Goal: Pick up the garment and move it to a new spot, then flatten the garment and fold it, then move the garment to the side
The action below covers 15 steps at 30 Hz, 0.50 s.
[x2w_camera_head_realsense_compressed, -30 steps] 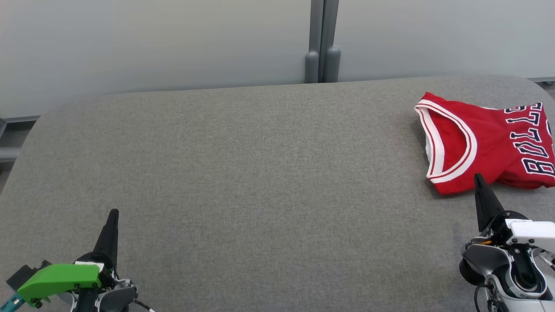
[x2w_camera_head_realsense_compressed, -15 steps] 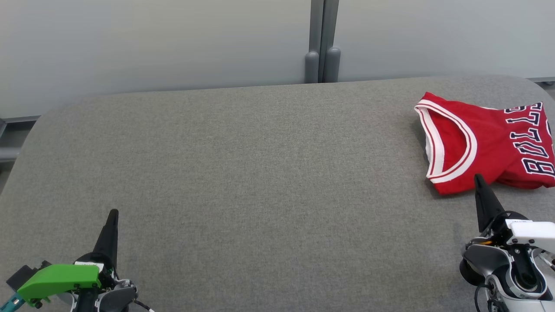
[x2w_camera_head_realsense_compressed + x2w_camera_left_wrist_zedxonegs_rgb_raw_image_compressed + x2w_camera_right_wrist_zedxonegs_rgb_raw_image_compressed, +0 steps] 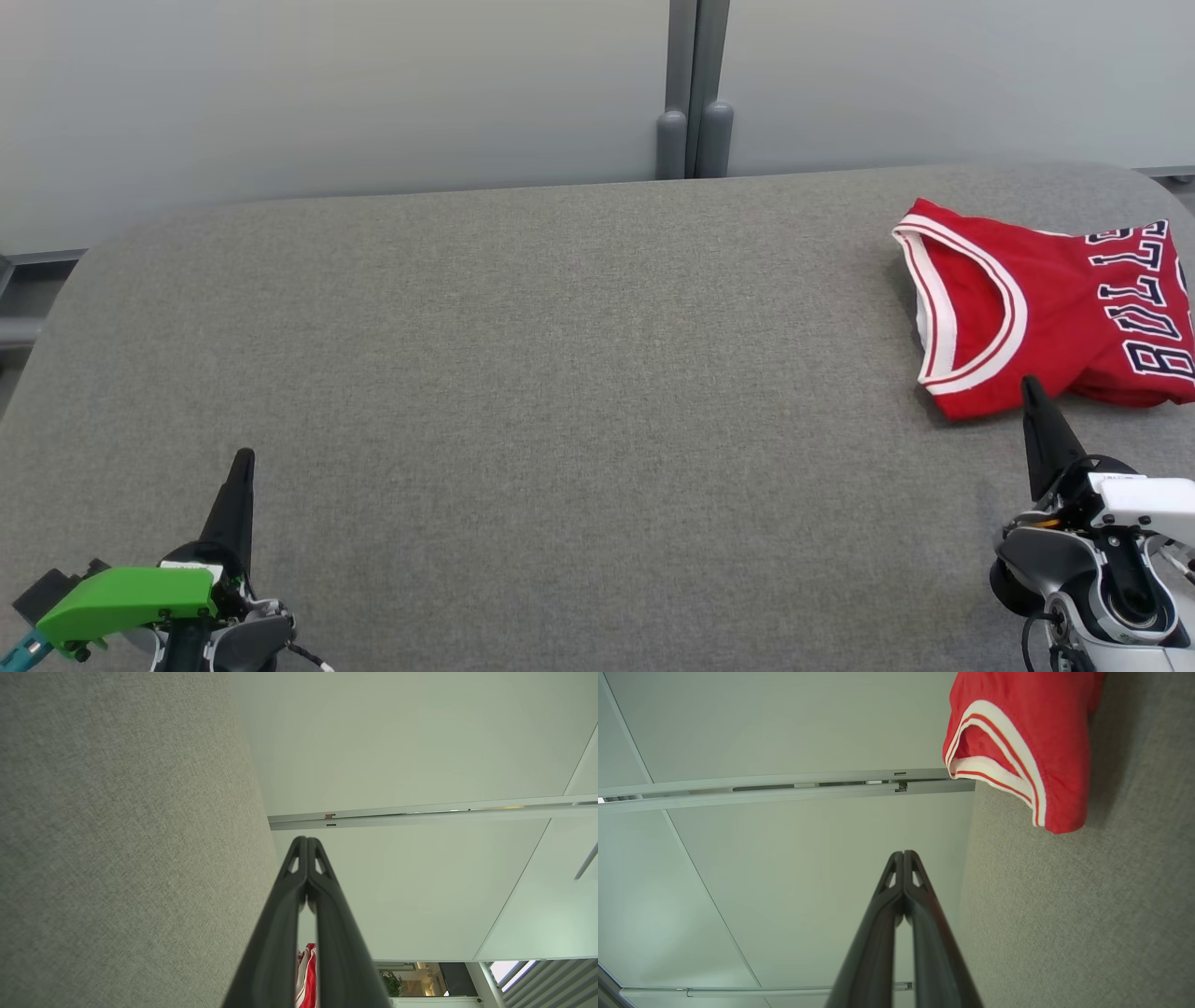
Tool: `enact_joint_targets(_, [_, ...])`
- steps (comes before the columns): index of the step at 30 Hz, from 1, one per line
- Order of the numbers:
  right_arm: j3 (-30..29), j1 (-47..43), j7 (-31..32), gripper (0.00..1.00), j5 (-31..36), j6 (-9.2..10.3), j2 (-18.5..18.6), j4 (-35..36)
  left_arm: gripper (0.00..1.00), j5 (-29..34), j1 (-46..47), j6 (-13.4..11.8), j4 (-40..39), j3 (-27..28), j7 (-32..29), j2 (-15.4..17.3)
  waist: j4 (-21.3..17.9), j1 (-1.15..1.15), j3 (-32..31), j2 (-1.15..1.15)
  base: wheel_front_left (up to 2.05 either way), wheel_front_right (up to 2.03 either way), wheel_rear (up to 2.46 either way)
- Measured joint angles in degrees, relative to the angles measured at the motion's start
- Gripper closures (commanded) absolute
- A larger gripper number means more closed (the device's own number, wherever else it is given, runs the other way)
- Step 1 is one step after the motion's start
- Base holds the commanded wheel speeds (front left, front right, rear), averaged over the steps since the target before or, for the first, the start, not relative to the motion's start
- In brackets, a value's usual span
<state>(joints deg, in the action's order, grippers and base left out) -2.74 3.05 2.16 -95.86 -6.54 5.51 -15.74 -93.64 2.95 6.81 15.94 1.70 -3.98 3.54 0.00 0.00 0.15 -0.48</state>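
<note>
The garment [image 3: 1055,313] is a red jersey with white-and-red trim and dark lettering, lying folded at the far right of the grey table [image 3: 560,373]; its trimmed edge also appears in the right wrist view [image 3: 1017,742], and a red sliver [image 3: 308,975] shows between the fingers in the left wrist view. My right gripper [image 3: 1030,385] is shut and empty, its tip just short of the jersey's near edge. In the right wrist view its fingers [image 3: 903,855] meet at the tips. My left gripper [image 3: 244,457] stands shut and empty at the lower left, tips pressed together [image 3: 307,840].
Pale wall panels [image 3: 327,93] with a grey vertical post [image 3: 693,89] stand behind the table's far edge. The table's corners are rounded, and a grey rail [image 3: 19,327] shows past its left edge. Bare grey fabric spans the middle and left.
</note>
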Motion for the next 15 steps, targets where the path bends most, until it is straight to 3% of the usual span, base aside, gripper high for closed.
enact_joint_targets(15, [-0.1, 0.0, 0.2, 1.0, 0.0, 0.0, 0.0, -0.1, 1.0, 0.0, 0.1, 0.0, 0.1, 0.0, 0.0, 0.0, 0.0, 0.0, 0.0, 0.0, 0.0, 0.0, 0.0])
